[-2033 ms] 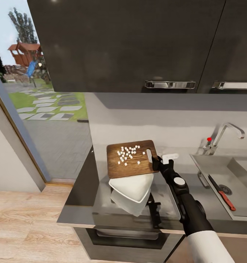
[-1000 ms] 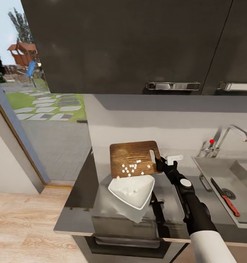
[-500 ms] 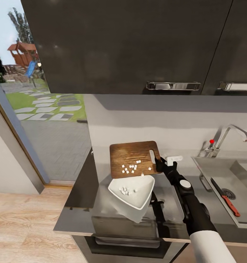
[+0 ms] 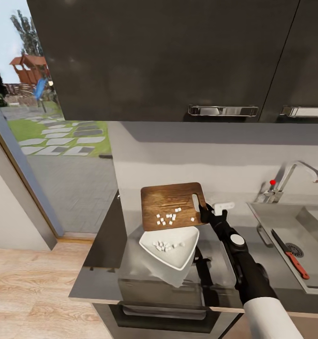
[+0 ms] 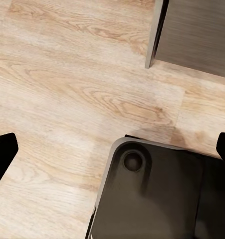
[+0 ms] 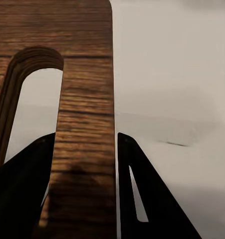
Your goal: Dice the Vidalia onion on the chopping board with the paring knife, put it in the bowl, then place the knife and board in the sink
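Note:
My right gripper (image 4: 206, 213) is shut on the handle end of the dark wooden chopping board (image 4: 166, 200), and the board's edge (image 6: 87, 124) sits between the two black fingers (image 6: 152, 199). The board is tilted, low edge over the white bowl (image 4: 189, 235). Small white diced onion pieces (image 4: 167, 218) cling to the lower part of the board; others lie in the bowl as a cluster (image 4: 164, 246). The paring knife (image 4: 290, 256) with its reddish handle lies in the sink (image 4: 272, 217) beside the drain. My left gripper (image 5: 112, 149) hangs open over the floor.
The grey countertop (image 4: 105, 245) ends at its left edge just beyond the bowl. A chrome tap with a red knob (image 4: 290, 176) stands behind the sink. Dark wall cabinets (image 4: 178, 56) hang overhead. Wooden floor (image 5: 67, 74) and my dark base (image 5: 152, 194) lie below.
The board tipped up toward the bowl and onion pieces slid off it into the bowl. In the last half second a few more pieces landed there.

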### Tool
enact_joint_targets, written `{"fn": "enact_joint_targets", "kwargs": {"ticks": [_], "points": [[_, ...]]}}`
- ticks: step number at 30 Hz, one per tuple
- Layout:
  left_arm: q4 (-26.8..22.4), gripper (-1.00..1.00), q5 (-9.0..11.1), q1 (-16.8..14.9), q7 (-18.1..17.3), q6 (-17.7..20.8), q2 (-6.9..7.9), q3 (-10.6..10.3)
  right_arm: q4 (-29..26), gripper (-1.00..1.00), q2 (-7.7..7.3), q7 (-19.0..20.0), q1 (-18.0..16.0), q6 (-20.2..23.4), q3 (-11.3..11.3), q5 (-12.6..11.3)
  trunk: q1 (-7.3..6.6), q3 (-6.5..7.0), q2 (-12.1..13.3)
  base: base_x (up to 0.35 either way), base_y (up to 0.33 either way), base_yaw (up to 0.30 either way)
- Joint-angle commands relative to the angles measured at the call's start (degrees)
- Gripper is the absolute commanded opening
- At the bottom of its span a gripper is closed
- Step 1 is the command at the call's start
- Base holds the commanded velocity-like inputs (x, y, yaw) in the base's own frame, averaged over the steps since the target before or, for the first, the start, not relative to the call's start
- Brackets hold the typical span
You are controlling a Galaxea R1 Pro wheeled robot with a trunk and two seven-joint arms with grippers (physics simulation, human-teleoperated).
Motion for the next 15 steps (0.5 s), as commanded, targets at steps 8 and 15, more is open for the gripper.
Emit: {"fn": "enact_joint_targets", "kwargs": {"ticks": [8, 15], "points": [[-0.11, 1.0, 0.29, -0.01, 0.56, -0.13, 0.1, -0.48, 0.47, -1.0, 0.09, 0.5, -0.06, -0.72, -0.26, 0.57, 0.03, -0.1, -0.11, 0.0, 0.0, 0.0], [-0.11, 1.0, 0.34, -0.02, 0.55, -0.13, 0.1, -0.48, 1.06, -1.0, 0.09, 0.59, -0.06, -3.38, -0.26, 0.58, 0.03, -0.1, -0.11, 0.0, 0.0, 0.0]]}}
